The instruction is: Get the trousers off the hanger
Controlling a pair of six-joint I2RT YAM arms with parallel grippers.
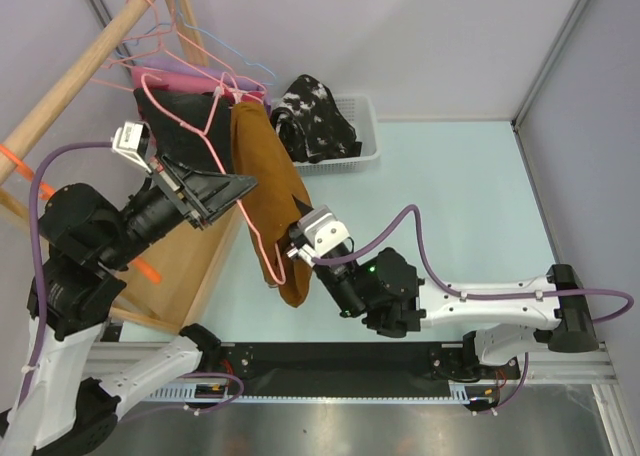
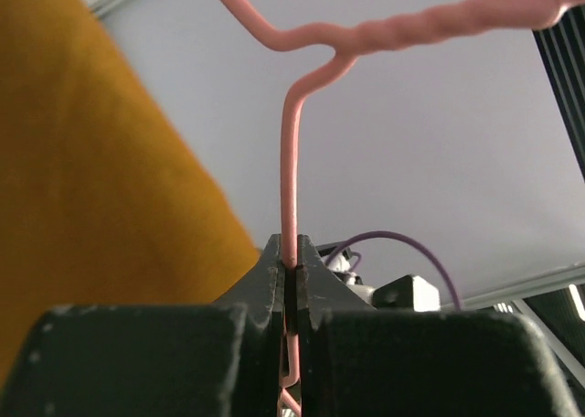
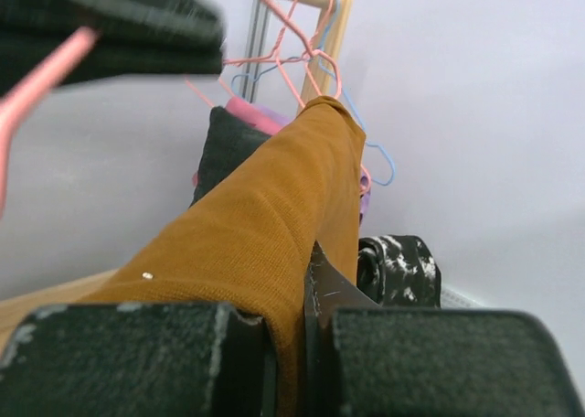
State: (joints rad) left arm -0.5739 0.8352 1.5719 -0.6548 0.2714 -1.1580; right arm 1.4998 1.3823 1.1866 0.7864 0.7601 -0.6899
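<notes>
Trousers on the hanger: the rust-brown trousers (image 1: 270,186) are draped over the pink hanger (image 1: 213,136) and hang in a long fold, with the lower end down by the right arm.
Left pincer (image 1: 238,188): shut tight on the pink hanger. The wrist view shows the wire (image 2: 290,207) pinched between both jaws, with brown cloth (image 2: 82,161) filling the left side.
Right pincer (image 1: 297,246): clamped onto the lower part of the rust-brown trousers. From its own camera the cloth (image 3: 265,216) runs out of the closed jaws and climbs to the hanger.
Button (image 3: 147,275): a small pale dot on the brown cloth, close to the right pincer.
Hanger hook: I cannot tell whether it sits on the wooden rail (image 1: 70,81).
Other pair: the black-and-white trousers (image 1: 315,116) are bunched in the basket (image 1: 366,146) at the far side of the tabletop (image 1: 450,206), on no hanger.
Rail: several spare hangers (image 1: 175,16), pink and blue, are hooked at the top left.
Behind the brown pair: black and pink cloth (image 1: 180,106) hangs by the rail.
</notes>
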